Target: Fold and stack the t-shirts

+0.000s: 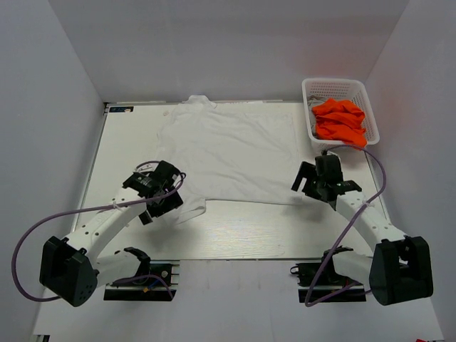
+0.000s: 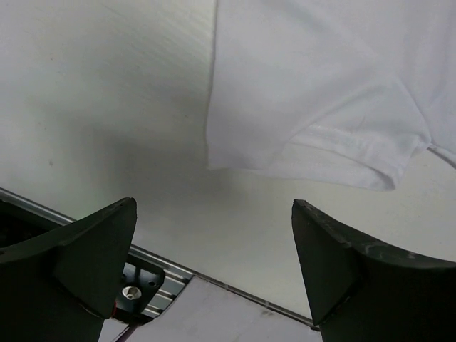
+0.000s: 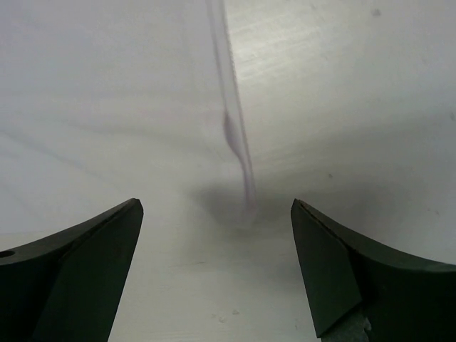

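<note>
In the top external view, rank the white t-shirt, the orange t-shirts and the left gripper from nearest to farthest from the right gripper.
1. White t-shirt: its near right corner lies just left of the right gripper.
2. Orange t-shirts: in the basket, beyond it at the far right.
3. Left gripper: across the table, far left.

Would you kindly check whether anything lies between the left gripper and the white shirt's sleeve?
Nothing visible does. In the wrist view, only table shows between the left gripper, its fingers open, and the sleeve, which lies flat just ahead with nothing on it.
</note>
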Robot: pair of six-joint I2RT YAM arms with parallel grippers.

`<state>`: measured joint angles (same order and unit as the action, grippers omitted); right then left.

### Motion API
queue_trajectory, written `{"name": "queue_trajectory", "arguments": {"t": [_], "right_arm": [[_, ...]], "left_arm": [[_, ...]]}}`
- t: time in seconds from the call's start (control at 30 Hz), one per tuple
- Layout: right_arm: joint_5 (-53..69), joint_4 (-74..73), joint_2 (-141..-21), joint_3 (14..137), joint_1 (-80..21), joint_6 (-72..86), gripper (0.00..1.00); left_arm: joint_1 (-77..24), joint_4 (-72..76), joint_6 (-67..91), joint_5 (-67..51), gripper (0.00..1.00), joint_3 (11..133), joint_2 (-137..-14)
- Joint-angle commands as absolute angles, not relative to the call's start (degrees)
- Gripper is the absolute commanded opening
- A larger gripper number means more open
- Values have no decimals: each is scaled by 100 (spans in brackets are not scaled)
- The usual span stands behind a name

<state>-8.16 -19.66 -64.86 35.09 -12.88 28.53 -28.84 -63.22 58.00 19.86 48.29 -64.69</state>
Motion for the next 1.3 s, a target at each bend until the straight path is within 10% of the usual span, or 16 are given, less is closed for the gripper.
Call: {"name": "queue_trajectory", "arguments": {"t": [0.0, 0.67, 1.27], "right_arm": [[-318, -1521, -6547, 4016, -1301, 2628, 90], [-1083, -1432, -11406, 8180, -1679, 2558, 90], [-1133, -1890, -13193, 10327, -1714, 2391, 90]], "left_arm": [[-2909, -6049, 5522, 2048, 100, 5159, -6530], [-1469, -3357, 3570, 2585, 100, 9279, -11687], [-615, -3138, 3313, 1442, 100, 10239, -13210]]}}
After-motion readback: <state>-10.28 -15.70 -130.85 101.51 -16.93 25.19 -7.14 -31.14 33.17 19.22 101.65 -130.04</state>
